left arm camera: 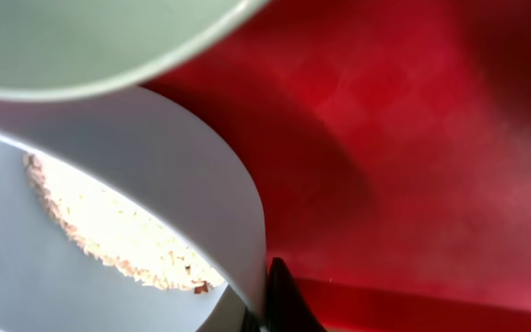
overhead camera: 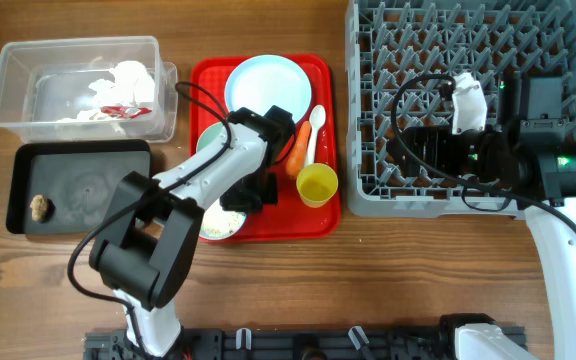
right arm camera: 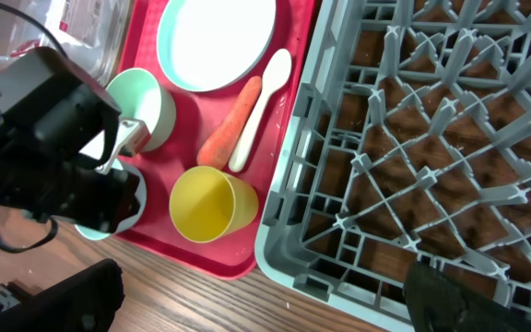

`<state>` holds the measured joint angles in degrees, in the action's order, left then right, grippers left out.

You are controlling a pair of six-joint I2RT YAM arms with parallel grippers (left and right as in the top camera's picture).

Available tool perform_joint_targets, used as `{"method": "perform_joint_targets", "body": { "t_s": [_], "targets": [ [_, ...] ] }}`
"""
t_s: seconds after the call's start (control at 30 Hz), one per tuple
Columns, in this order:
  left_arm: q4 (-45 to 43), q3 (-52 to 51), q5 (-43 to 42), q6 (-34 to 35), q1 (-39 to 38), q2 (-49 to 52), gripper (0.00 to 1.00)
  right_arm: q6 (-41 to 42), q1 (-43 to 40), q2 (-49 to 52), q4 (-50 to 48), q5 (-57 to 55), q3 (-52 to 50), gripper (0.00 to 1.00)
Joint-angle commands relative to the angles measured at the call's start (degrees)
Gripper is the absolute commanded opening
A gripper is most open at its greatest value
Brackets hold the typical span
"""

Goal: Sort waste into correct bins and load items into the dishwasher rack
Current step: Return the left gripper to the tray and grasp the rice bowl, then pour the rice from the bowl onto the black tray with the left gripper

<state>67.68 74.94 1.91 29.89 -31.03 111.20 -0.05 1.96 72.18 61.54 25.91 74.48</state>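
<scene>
Down on the red serving tray (overhead camera: 298, 222), the left claw (overhead camera: 248, 198) sits at the rim of a pale bowl (overhead camera: 218, 222) holding loose white rice (left arm camera: 109, 231). In the left wrist view one dark fingertip (left arm camera: 282, 293) stands just outside the bowl's wall. The other finger is just inside it, and the claw is clenched on the rim.

A second bowl (overhead camera: 211, 140) lies just beside the first, near the pale blue plate (overhead camera: 266, 85). The orange carrot (overhead camera: 296, 152) and white spoon (overhead camera: 314, 135) lie side by side, with the yellow cup (overhead camera: 317, 184) below them, all on the tray.

The right claw (overhead camera: 408, 150) hangs over the dishwasher rack (overhead camera: 418, 40). Its fingers are spread wide and hold nothing.

On the counter (overhead camera: 368, 280), the clear tub (overhead camera: 8, 90) contains crumpled paper (overhead camera: 128, 78) and the red wrapper (overhead camera: 120, 110). The black tray (overhead camera: 88, 185) holds the brown lump (overhead camera: 40, 207).
</scene>
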Motion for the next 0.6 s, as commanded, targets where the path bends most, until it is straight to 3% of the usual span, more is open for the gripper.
{"method": "perform_joint_targets", "body": {
  "t_s": [0.0,0.23,0.33,0.43,0.5,0.57],
  "targets": [
    [4.9,2.4,-3.0,-2.7,0.1,-4.5,0.04,0.1,0.1,0.6,-0.3,0.5,0.9,1.00],
    [15.6,17.6,-2.7,-9.5,1.5,-8.7,0.04,0.1,0.1,0.6,-0.2,0.5,0.9,1.00],
    [15.0,19.7,-3.5,-11.8,10.5,-11.6,0.04,0.1,0.1,0.6,-0.1,0.5,0.9,1.00],
    [13.0,19.7,-14.2,-21.5,26.6,-12.7,0.04,0.1,0.1,0.6,-0.2,0.5,0.9,1.00],
    [7.9,19.7,-30.3,-31.8,39.9,-11.5,0.04,0.1,0.1,0.6,-0.5,0.5,0.9,1.00],
    [5.2,19.7,-41.6,-36.0,49.2,-9.7,0.04,0.1,0.1,0.6,-0.6,0.5,0.9,1.00]
  ]
}}
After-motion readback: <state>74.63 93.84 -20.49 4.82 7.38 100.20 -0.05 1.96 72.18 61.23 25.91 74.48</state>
